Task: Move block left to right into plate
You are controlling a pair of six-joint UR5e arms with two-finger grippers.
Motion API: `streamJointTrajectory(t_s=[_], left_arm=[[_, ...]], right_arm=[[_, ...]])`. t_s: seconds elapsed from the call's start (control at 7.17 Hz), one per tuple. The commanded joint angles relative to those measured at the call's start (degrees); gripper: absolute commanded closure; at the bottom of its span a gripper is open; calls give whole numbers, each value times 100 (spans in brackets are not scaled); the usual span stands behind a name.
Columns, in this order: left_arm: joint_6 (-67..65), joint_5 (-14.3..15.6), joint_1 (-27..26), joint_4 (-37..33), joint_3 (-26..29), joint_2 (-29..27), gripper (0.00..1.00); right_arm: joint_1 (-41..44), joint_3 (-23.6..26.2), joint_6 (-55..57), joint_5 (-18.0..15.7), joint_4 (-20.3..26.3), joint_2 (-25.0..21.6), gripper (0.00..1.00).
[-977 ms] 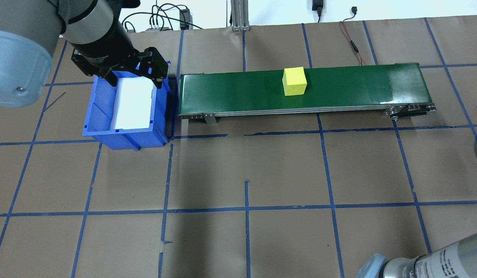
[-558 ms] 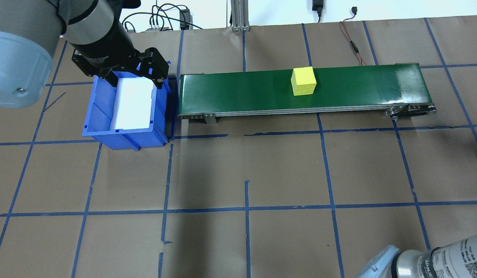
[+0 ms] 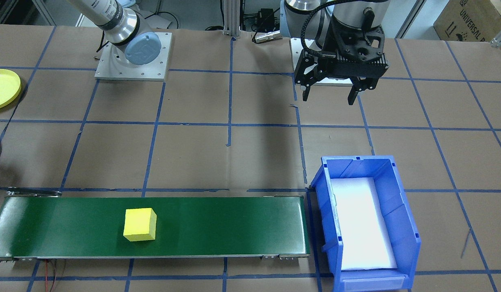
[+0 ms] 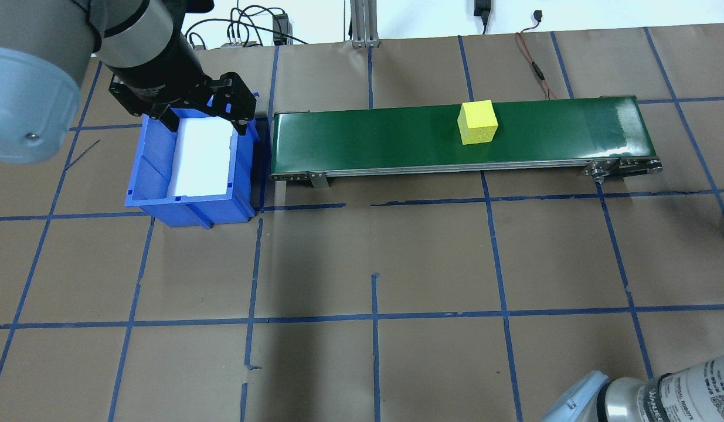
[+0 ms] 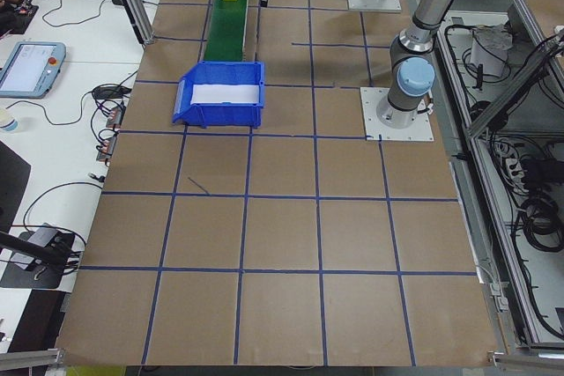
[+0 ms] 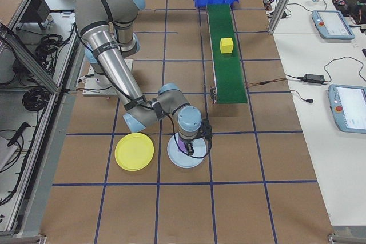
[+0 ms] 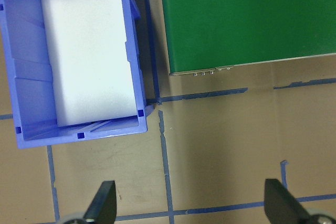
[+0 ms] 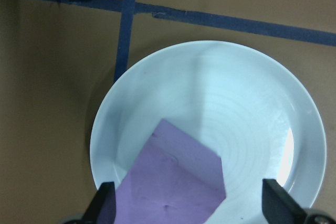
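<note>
A yellow block [image 4: 478,122] [image 3: 140,224] [image 6: 226,45] rides on the green conveyor belt [image 4: 397,138], right of its middle in the overhead view. My right gripper [image 8: 189,208] [image 6: 191,147] hangs open over a pale blue plate [image 8: 247,119]. A purple block [image 8: 178,182] lies in that plate between the spread fingers. My left gripper [image 3: 333,91] [image 4: 206,124] [image 7: 191,208] is open and holds nothing, above the table beside the blue bin [image 3: 400,219].
The blue bin [image 4: 153,170] [image 7: 21,77] holds white foam and stands at the belt's left end. A yellow plate [image 6: 134,151] [image 3: 3,88] lies next to the pale blue plate [image 6: 186,155]. A red cable [image 4: 534,64] runs behind the belt.
The yellow block has travelled rightward along the belt. A purple shape at the overhead view's right edge has gone from sight, and the right arm's elbow has shifted. The left arm has stayed put.
</note>
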Motion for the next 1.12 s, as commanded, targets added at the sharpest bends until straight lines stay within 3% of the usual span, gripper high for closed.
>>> streamJointTrajectory(t_s=[0.0,0.14,0.28,0.42,0.56,0.84,0.98], left_arm=[[0,9,0,0,0,0,0],[0,0,0,0,0,0,0],[0,9,0,0,0,0,0],[0,9,0,0,0,0,0],[0,9,0,0,0,0,0],[0,9,9,0,-9,0,0],[0,9,0,0,-9,0,0]], right_arm=[[120,-84,462,120,349,-212,0],[730,-224,1041,382,570,-500,0],[1398,-408,1569,437,590,-608,0],[1813,-497,2105,542,599,-583,0],[2174,-498,2797,917,590,-565,0],[2747,-690,3628,1069,546,-382,0],[2906,-726,3944,1575,563,-380,0]])
